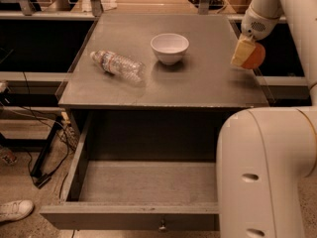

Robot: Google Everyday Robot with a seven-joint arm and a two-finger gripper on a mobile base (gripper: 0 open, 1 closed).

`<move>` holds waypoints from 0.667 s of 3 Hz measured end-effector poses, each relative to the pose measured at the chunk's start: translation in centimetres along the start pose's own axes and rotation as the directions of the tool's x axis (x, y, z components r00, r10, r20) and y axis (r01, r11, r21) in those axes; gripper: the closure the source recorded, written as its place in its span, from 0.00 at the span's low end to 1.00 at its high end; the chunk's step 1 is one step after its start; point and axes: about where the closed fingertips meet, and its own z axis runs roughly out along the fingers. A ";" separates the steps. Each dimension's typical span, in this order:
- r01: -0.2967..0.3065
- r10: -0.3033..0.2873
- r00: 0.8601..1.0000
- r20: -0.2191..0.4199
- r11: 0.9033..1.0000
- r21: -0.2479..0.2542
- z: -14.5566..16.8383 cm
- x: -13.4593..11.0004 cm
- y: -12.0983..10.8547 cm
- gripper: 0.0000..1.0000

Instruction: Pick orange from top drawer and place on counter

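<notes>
The orange (255, 57) is held in my gripper (246, 54) at the right edge of the counter (198, 86), a little above its surface. The gripper's pale fingers (241, 53) close on the fruit from the left side. The top drawer (138, 182) stands pulled open below the counter, its grey floor bare, with a small metal knob (162, 226) on its front panel. My arm's large white link (267, 172) covers the drawer's right part.
A white bowl (169, 47) stands at the counter's back middle. A clear plastic bottle (117, 64) lies on its side at the left. Cables and a black stand sit on the floor at left, with a white shoe (15, 209).
</notes>
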 end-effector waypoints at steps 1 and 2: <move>0.133 -0.120 0.976 0.179 0.989 -0.063 -2.8 -6.1 3.6 1.00; 0.217 -0.178 0.942 0.285 0.970 -0.112 -4.5 -9.7 6.7 1.00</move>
